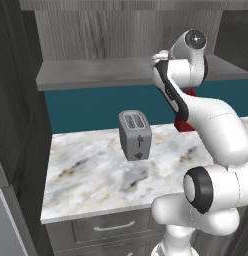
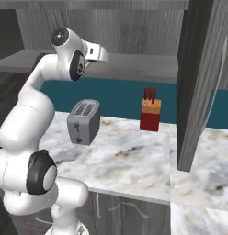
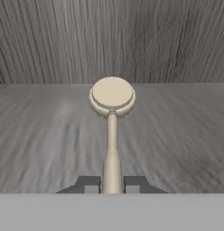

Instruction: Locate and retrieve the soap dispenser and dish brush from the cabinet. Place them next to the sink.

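Arm raised toward the cabinet (image 1: pixel 96 72) in the left base view, wrist near 1 o'clock, level with the grey shelf board. Toaster (image 1: pixel 134 134) stands mid-counter; a red block shows partly behind the forearm at 3 o'clock.

Right base view: hand reaches over the shelf at 11 o'clock. Knife block (image 2: pixel 150 114) sits on the marble counter (image 2: pixel 134 160) near centre, toaster at 9 o'clock of it, well apart. Open cabinet door (image 2: pixel 198 82) hangs at 3 o'clock.

Hand view: gripper (image 3: pixel 112 184) closed narrow on the handle of the dish brush (image 3: pixel 112 97), fingertips (image 3: pixel 91 185) pressed to either side. Round head points away to 12 o'clock, over the shelf, short of the cabinet's back wall.

Judgement: brush is grasped but not yet out of the cabinet. Carrying it to the sink remains, and the whole soap dispenser leg too.
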Available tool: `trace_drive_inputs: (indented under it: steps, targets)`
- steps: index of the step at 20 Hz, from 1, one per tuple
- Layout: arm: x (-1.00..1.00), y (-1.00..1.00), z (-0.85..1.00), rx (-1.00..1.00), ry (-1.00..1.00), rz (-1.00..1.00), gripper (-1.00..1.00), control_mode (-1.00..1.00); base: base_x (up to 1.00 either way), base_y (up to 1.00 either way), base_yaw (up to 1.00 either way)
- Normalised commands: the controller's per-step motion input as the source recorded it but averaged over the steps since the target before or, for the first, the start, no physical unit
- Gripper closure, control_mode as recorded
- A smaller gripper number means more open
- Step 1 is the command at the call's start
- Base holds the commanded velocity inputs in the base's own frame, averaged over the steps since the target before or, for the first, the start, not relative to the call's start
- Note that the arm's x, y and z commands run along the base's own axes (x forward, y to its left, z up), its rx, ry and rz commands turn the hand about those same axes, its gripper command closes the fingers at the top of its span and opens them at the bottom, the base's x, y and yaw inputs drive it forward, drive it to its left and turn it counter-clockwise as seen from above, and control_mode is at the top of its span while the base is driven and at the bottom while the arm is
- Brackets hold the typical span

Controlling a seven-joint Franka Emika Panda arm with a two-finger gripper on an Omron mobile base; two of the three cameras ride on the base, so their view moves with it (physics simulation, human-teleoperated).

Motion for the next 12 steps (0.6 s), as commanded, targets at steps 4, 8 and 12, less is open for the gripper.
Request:
trace_drive_inputs:
  steps: [4, 8, 12]
  targets:
    - [-0.87, -0.12, 0.10, 0.02, -0.04, -0.05, 1.00, -1.00, 0.00, 0.00, 0.00]
    - [-0.94, -0.01, 0.02, 0.01, -0.01, 0.00, 1.00, -1.00, 0.00, 0.00, 0.00]
    - [-0.95, 0.07, 0.02, 0.00, -0.05, 0.00, 1.00, -1.00, 0.00, 0.00, 0.00]
